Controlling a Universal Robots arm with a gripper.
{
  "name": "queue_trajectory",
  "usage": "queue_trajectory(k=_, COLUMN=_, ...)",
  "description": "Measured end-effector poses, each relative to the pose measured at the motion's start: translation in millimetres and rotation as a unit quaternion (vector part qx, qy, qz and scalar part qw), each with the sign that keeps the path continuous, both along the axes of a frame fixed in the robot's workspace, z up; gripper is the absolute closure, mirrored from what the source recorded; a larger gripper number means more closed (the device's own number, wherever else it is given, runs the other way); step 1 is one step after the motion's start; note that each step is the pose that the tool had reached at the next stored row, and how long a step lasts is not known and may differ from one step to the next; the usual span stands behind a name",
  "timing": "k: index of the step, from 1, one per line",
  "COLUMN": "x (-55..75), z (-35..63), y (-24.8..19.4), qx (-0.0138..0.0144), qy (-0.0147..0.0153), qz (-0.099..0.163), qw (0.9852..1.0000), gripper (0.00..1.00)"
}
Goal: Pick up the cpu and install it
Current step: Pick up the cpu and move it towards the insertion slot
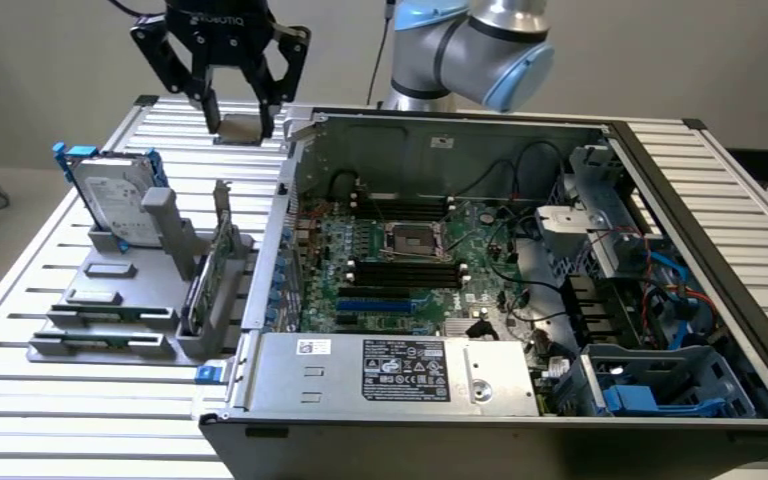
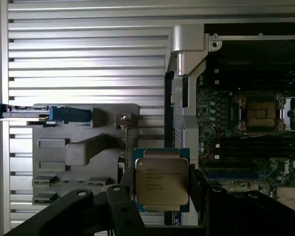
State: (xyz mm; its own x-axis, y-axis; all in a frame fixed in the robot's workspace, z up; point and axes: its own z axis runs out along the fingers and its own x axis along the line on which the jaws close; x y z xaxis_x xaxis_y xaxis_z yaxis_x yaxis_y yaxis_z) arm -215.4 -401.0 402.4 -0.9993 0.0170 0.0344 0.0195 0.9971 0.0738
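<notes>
The gripper (image 1: 240, 122) hangs high above the slatted table (image 1: 37, 400), just outside the open computer case (image 1: 438, 150) on the exterior view's left. Its 2 fingers (image 1: 211, 112) are closed on the cpu (image 1: 240, 129), spread about as wide as the chip itself. In the wrist view the cpu (image 2: 161, 179) sits flat between the dark fingers (image 2: 124, 196), pinched on 2 opposite edges, with its silver top and printed lettering facing the camera. The chip is clear of everything below it and touches neither the table nor the grey parts fixture (image 1: 111, 300), which carries the hard drive (image 1: 115, 205) with its blue brackets. What matters here is where the empty socket (image 1: 411, 238) lies: from the gripper it is toward the exterior view's right and well lower, inside the case, on the motherboard (image 1: 398, 290) between the rows of black memory slots, with the case wall standing between the two. The chip is close to square, and in the wrist view its edges look parallel to those of the socket (image 2: 260, 112), so I judge the 2 roughly aligned. With only 1 arm, the carrying falls to this gripper alone.
</notes>
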Motion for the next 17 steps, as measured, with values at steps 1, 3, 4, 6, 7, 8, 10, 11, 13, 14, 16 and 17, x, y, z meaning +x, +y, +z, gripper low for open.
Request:
queue_trajectory(k=1, x=3.6, z=0.1, y=0.8, qx=-0.0001, qy=0.0001, qz=0.0, qw=1.0, gripper=0.45)
queue_trajectory(k=3, x=10.3, z=0.0, y=2.4, qx=0.0, qy=0.0002, qz=0.0, qw=1.0, gripper=0.45)
queue_trajectory(k=4, x=13.7, z=0.0, y=3.2, qx=0.0, qy=0.0004, qz=0.0, qw=1.0, gripper=0.45)
queue_trajectory(k=6, x=20.6, z=0.0, y=4.9, qx=0.0, qy=0.0006, qz=0.0, qw=1.0, gripper=0.45)
queue_trajectory(k=7, x=24.0, z=0.0, y=5.7, qx=0.0, qy=0.0007, qz=0.0, qw=1.0, gripper=0.45)
queue_trajectory(k=8, x=27.2, z=0.0, y=6.6, qx=0.0, qy=0.001, qz=0.0, qw=1.0, gripper=0.45)
queue_trajectory(k=10, x=33.7, z=0.0, y=8.4, qx=0.0, qy=0.0016, qz=0.0, qw=1.0, gripper=0.45)
queue_trajectory(k=11, x=37.1, z=0.0, y=9.4, qx=0.0, qy=0.002, qz=0.0, qw=1.0, gripper=0.45)
queue_trajectory(k=13, x=43.8, z=0.0, y=11.3, qx=0.0, qy=0.0029, qz=0.0, qw=1.0, gripper=0.45)
queue_trajectory(k=14, x=47.1, z=0.1, y=12.3, qx=0.0, qy=0.0035, qz=0.0, qw=1.0, gripper=0.45)
queue_trajectory(k=16, x=54.1, z=0.0, y=14.4, qx=0.0, qy=0.0047, qz=0.0, qw=1.0, gripper=0.45)
queue_trajectory(k=17, x=57.3, z=0.0, y=15.4, qx=0.0, qy=0.0053, qz=0.0, qw=1.0, gripper=0.45)
